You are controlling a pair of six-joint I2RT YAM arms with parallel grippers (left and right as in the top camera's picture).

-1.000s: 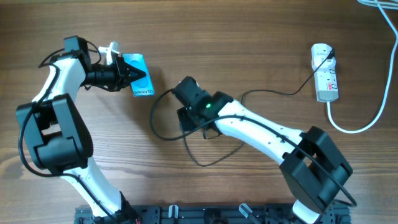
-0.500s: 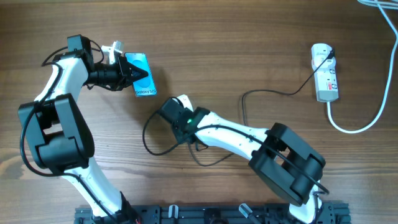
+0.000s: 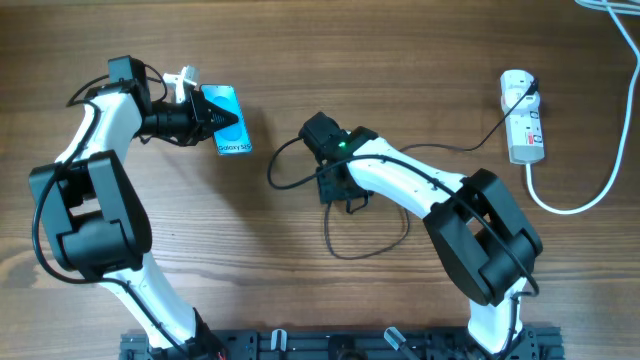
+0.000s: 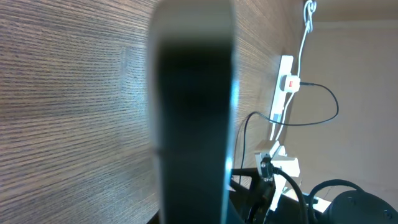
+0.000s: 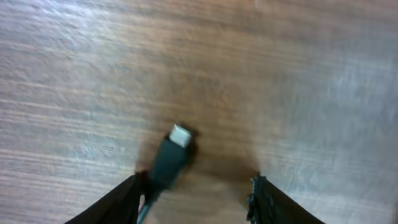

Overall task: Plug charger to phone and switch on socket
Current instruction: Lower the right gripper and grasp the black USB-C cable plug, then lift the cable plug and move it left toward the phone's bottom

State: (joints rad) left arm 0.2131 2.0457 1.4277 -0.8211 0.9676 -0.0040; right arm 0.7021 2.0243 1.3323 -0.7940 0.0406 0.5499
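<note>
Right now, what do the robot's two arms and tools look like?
Both have white curved shells with bulky black joints. The left arm has a thin black cable and a white fitting beside the black left tool. The right arm has a green light near the black right tool.

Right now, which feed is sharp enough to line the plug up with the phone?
Overhead: sharp and evenly lit, with the phone clear. Left wrist: a dark out-of-focus slab fills the centre, and the table and socket behind are crisp. Right wrist: soft all over, but the metal tip of the charger is readable.
</note>
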